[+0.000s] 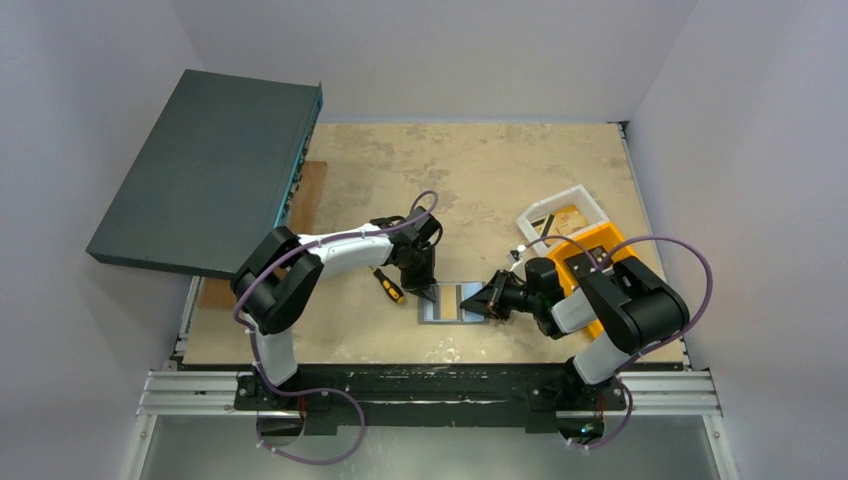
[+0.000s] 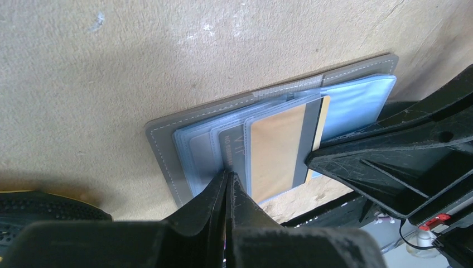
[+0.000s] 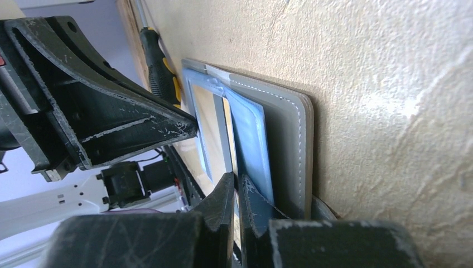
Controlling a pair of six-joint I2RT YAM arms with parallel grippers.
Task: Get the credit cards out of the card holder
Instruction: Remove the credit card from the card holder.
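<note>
Nearest you: a metal rail across the near edge of the table, w/ both arm bases bolted to it. Just beyond, approx. mid-table, the card holder lies open & flat. It is grey outside w/ pale blue sleeves inside.

Your left gripper comes in from the left. Its fingers are pressed fully together w/ nothing between them, tips down on the holder's left part. Your right gripper reaches in low from the right. Its jaws are closed to a sliver on the edge of a gold card w/ a dark stripe. That card sticks out a little past its sleeve's edge. A grey card sits tucked in the sleeve beside it.

A screwdriver, yellow & black handle, lies just left of the holder, by the left gripper.

Far left: a large dark flat box overhangs the table's left edge, lying on a wood board. Right side, by the right arm: an orange bin, w/ a white bin touching it on the far side.
</note>
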